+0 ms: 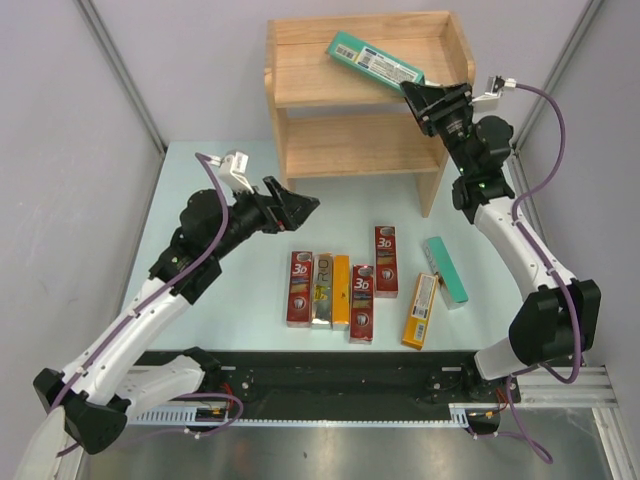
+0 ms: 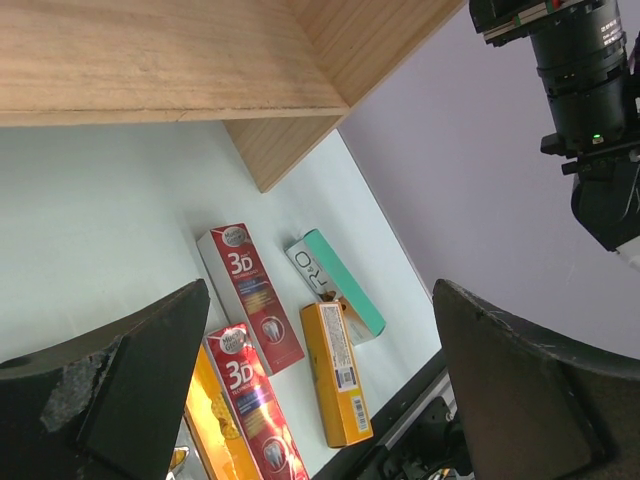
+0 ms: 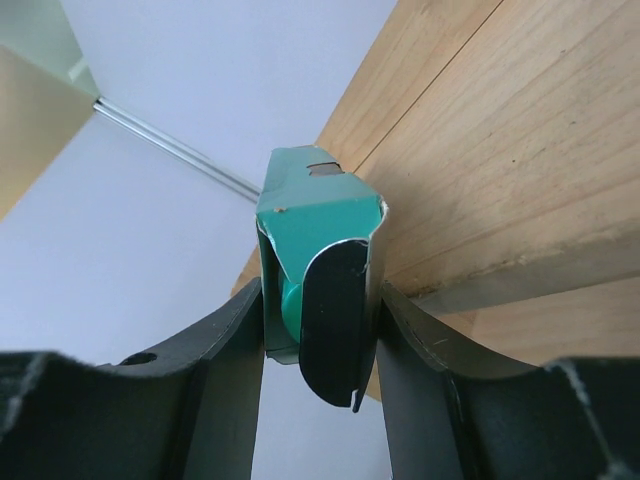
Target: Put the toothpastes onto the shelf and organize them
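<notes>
Black right gripper (image 3: 320, 300) pinches crumpled teal cardboard carton (image 3: 320, 215) over grainy wooden shelf (image 3: 500, 120); left gripper (image 1: 305, 208) gapes.

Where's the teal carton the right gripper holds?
Top view: the teal carton lies angled over the shelf's top tier, right side, end clamped in the right gripper.
</notes>
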You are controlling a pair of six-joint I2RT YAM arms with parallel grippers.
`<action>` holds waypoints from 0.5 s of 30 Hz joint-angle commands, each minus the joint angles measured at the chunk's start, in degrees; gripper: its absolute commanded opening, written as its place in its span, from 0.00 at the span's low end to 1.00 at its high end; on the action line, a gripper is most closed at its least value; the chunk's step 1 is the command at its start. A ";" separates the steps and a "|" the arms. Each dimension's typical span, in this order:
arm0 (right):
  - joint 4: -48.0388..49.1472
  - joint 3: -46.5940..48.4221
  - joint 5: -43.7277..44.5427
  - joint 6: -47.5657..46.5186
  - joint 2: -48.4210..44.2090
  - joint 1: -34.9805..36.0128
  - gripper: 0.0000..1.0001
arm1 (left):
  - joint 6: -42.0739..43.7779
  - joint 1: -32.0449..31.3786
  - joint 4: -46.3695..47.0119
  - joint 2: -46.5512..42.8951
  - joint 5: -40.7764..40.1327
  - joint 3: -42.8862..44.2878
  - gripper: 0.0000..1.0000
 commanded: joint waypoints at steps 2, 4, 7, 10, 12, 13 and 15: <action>5.60 -1.86 5.61 5.11 0.29 0.93 0.45 | -0.68 0.41 0.87 -2.50 -0.89 -1.43 1.00; 5.07 -2.12 8.25 5.72 -0.06 1.29 0.45 | -0.76 0.41 0.78 -2.68 -0.89 -1.61 0.99; 4.11 -2.65 11.59 5.99 -0.68 2.25 0.45 | -0.94 0.41 0.87 -2.85 -0.89 -2.23 1.00; 4.81 -2.65 15.63 5.29 -0.77 3.13 0.46 | -1.12 0.41 0.70 -3.12 -0.89 -2.49 1.00; 5.07 -2.65 17.47 4.67 -0.59 3.57 0.48 | -1.03 0.41 0.61 -3.29 -0.89 -2.67 1.00; 5.07 -2.65 18.01 4.50 -0.59 3.92 0.48 | -1.03 0.41 0.52 -3.38 -0.98 -2.84 1.00; 5.16 -2.65 19.06 4.32 -0.50 4.19 0.50 | -1.12 0.32 0.52 -3.64 -0.98 -3.10 1.00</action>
